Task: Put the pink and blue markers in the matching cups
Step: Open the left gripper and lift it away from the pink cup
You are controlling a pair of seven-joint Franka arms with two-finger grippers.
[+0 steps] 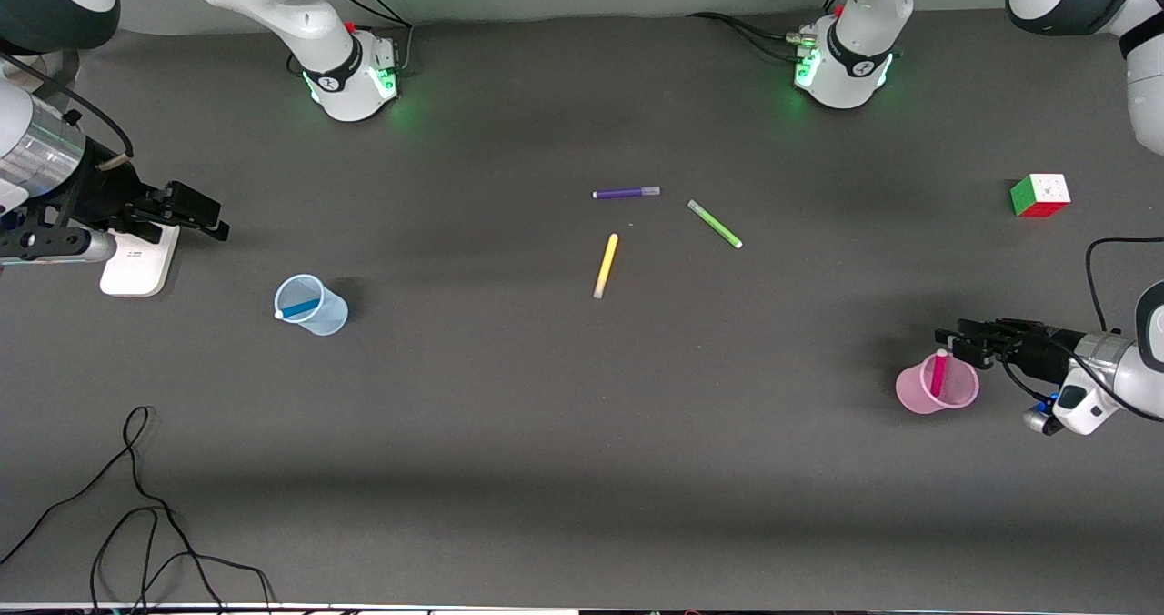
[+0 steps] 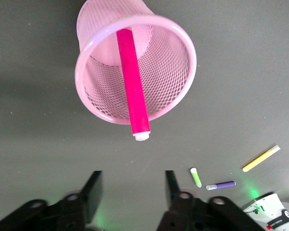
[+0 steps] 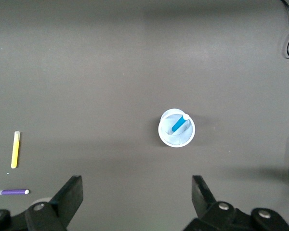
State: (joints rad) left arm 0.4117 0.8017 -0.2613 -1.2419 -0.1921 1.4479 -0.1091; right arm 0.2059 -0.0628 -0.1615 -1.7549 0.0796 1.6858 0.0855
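Two slim markers already stand in their cups: the bright blue marker (image 1: 300,307) leans inside the small pale blue translucent plastic cup (image 1: 314,306) toward the right arm's end of the dark grey table (image 1: 509,433), and the magenta-pink marker (image 1: 938,374) leans inside the small pink mesh-patterned cup (image 1: 937,388) toward the left arm's end, its pale tip sticking out over the rim. Just beside the pink cup hangs the left gripper (image 1: 950,337), its black fingers (image 2: 92,188) spread apart and holding nothing. Over a white flat block (image 1: 138,265) at the table's edge, well apart from the blue cup, hovers the right gripper (image 1: 205,215), fingers (image 3: 72,195) also wide apart and empty. Near the middle of the table lie three loose pens: a purple marker (image 1: 626,193), a green marker (image 1: 715,224) beside it, and a yellow marker (image 1: 606,266) nearer to the front camera than both. A multicoloured puzzle cube (image 1: 1039,196) sits toward the left arm's end, and a black cable (image 1: 136,506) loops near the table's front edge.
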